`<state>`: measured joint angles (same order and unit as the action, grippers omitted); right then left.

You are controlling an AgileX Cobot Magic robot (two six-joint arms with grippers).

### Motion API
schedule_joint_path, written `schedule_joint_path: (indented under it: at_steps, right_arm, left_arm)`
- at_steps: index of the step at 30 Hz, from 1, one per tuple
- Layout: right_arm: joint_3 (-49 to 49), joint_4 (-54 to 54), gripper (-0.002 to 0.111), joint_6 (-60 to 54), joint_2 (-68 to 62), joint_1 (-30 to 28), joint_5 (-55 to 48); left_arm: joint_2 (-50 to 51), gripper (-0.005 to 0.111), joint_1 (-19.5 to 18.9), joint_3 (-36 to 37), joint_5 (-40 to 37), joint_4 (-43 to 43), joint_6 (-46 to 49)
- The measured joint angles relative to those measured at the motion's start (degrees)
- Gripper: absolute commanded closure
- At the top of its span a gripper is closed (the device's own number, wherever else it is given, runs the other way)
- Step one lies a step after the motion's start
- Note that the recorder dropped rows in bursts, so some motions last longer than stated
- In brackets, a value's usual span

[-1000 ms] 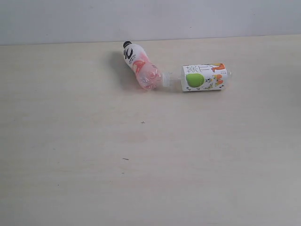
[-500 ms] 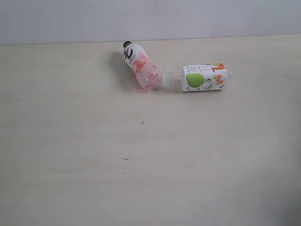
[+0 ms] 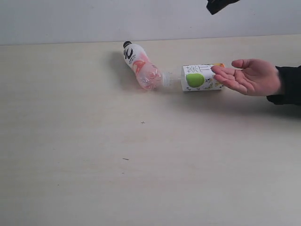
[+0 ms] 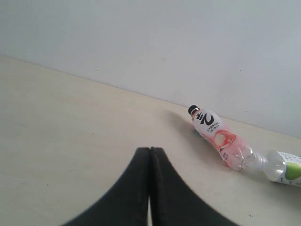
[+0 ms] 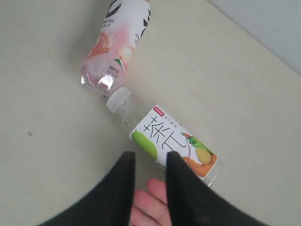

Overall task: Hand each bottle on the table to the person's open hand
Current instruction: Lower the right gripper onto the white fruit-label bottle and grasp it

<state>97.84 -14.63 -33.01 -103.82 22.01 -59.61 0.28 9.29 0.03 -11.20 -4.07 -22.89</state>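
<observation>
Two bottles lie on their sides on the table (image 3: 94,165). The pink-labelled bottle (image 3: 141,67) has a black cap; the white-green bottle (image 3: 200,77) points its white cap at the pink one's base. The person's open hand (image 3: 251,76) is held palm up, fingertips over the white-green bottle's far end. My right gripper (image 5: 150,156) hangs open well above those fingers (image 5: 153,200) and the white-green bottle (image 5: 174,143), holding nothing. My left gripper (image 4: 149,150) is shut and empty, well short of the pink bottle (image 4: 218,137).
A black part of the right arm (image 3: 221,4) shows at the exterior view's top edge. A pale wall (image 3: 70,19) runs behind the table. The person's black sleeve (image 3: 289,84) lies at the right edge.
The person's hand has come in from the right, palm up, beside the white-green bottle. A black part of the right arm has appeared at the top edge. Both bottles lie as before.
</observation>
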Motion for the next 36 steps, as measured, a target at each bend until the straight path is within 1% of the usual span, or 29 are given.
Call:
schedule_joint_path:
  at_steps: [3,4,5,7,12,15,17,21,25,31,36]
  right_arm:
    - [0.0,0.0,0.026,-4.3,-2.5,0.0,1.1]
    - [0.0,0.0,0.017,-5.5,-3.3,0.0,1.3]
    - [0.0,0.0,0.012,-6.9,-4.0,0.0,1.6]
    - [0.0,1.2,0.011,-9.4,-5.3,0.2,1.8]
    - [0.4,7.7,0.018,-11.3,-8.4,1.6,2.7]
    - [3.4,13.1,0.02,-12.2,-11.7,2.9,0.3]
    - [6.3,14.6,0.02,-12.4,-14.1,3.8,-2.8]
    - [13.3,13.9,0.02,-13.7,-19.2,5.3,-8.8]
    - [17.2,13.5,0.02,-15.2,-23.6,5.6,-9.6]
    - [18.0,14.6,0.02,-24.2,-27.3,5.6,-10.2]
    - [18.1,14.6,0.02,-27.6,-28.3,5.6,-7.8]
  left_arm:
    - [0.0,0.107,0.0,0.0,0.0,0.0,0.0]
    - [0.0,0.107,0.0,0.0,0.0,0.0,0.0]
    - [0.0,0.107,0.0,0.0,0.0,0.0,0.0]
    - [0.0,0.107,0.0,0.0,0.0,0.0,0.0]
    - [0.0,0.107,0.0,0.0,0.0,0.0,0.0]
    - [0.0,0.107,0.0,0.0,0.0,0.0,0.0]
    - [0.0,0.107,0.0,0.0,0.0,0.0,0.0]
    - [0.0,0.107,0.0,0.0,0.0,0.0,0.0]
    - [0.0,0.107,0.0,0.0,0.0,0.0,0.0]
    - [0.0,0.107,0.0,0.0,0.0,0.0,0.0]
    - [0.0,0.107,0.0,0.0,0.0,0.0,0.0]
